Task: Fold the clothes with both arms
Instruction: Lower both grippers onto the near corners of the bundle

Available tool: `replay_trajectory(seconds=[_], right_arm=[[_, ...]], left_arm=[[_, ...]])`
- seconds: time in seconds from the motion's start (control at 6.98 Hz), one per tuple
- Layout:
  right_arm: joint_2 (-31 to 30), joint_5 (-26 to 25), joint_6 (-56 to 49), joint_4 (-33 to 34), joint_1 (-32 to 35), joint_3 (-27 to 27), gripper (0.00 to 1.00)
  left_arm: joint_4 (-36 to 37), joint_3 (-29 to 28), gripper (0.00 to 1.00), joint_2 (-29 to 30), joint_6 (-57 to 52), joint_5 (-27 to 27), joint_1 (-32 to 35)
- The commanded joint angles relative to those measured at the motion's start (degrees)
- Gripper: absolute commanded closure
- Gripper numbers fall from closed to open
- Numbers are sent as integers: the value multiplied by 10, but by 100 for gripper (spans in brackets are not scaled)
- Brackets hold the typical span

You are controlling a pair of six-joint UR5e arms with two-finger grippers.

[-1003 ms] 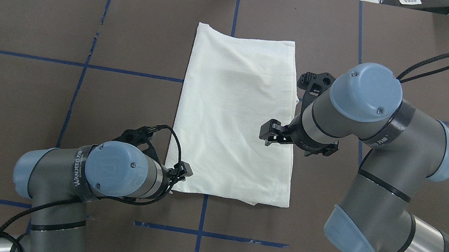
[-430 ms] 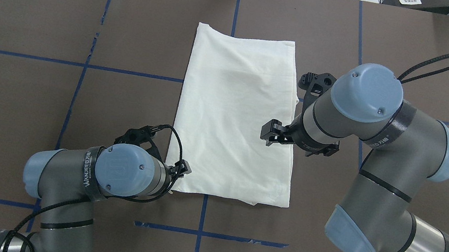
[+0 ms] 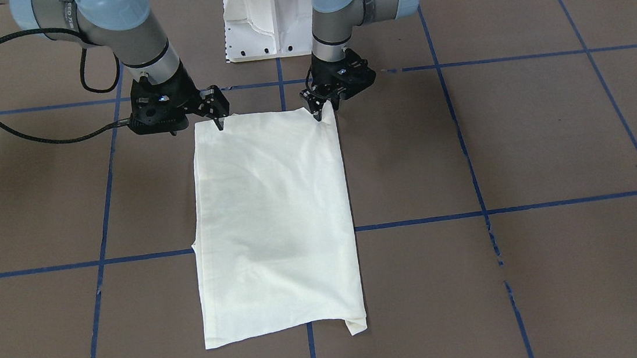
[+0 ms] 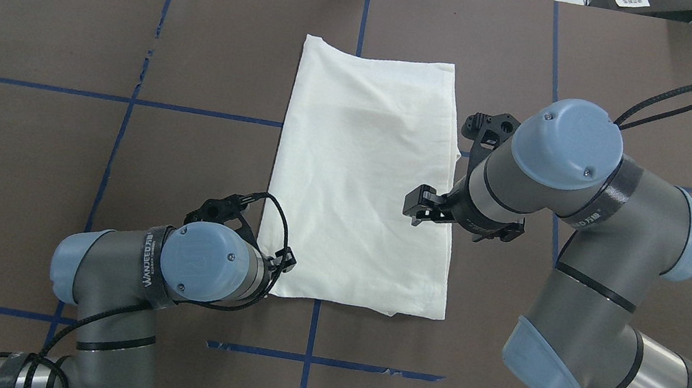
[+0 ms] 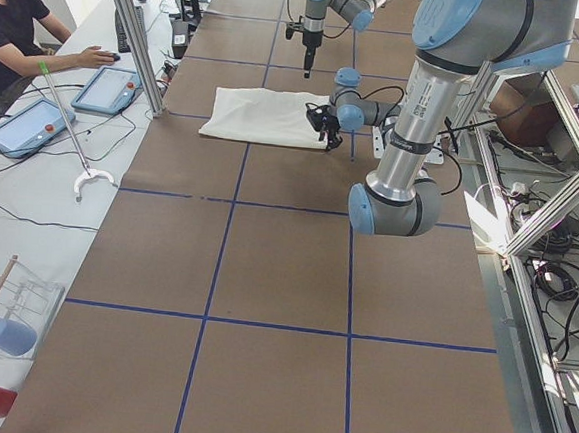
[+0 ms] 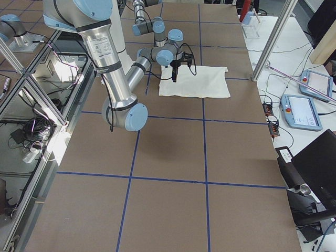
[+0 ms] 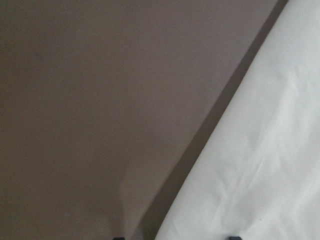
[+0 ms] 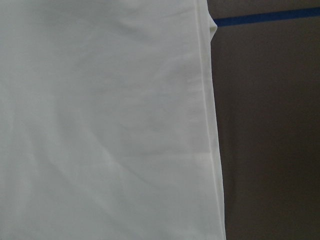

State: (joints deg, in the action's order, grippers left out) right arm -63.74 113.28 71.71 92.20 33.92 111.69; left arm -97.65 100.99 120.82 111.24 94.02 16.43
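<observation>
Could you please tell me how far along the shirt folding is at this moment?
Done: the sides look folded in, as the shirt lies as a long plain rectangle. In hand: the left gripper is open at one robot-side corner, and the right gripper hangs by the other; neither visibly holds cloth. Left: probably the crosswise fold or folds.

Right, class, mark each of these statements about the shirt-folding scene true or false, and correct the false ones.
1. The T-shirt shows only plain cream fabric. True.
2. Its sleeves are spread out wide. False: it is folded into a narrow rectangle.
3. The left gripper is at the shirt's far edge. False: it is at the near left corner, on the robot's side.
4. The right gripper is above the shirt's right side. True.
5. The shirt hangs lifted off the table. False: it lies flat.
</observation>
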Motion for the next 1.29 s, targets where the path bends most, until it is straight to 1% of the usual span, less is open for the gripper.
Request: replay_trajectory(seconds=[0.0,0.14,0.29,0.43,0.57,0.72,0.86,1.15], right_arm=[[-2,0,0,0,0,1,0],[-2,0,0,0,0,1,0],[-2,-1,0,0,0,1,0],[-3,-1,1,0,0,1,0],[-4,0,29,0,-2,2,0],[-4,-6,94,-2,-23,3,0],[-3,-33,196,-2,-57,2,0],[-2,-108,351,-2,-118,-2,0]], left_arm=[[0,1,82,3,-4,0,0],[1,7,93,2,-6,1,0],[2,8,100,3,-7,3,0],[4,16,100,1,-9,6,0],[5,31,100,-2,-10,11,2],[6,42,100,-2,-37,22,4],[11,49,100,-2,-51,23,5],[10,49,100,-1,-52,24,4]])
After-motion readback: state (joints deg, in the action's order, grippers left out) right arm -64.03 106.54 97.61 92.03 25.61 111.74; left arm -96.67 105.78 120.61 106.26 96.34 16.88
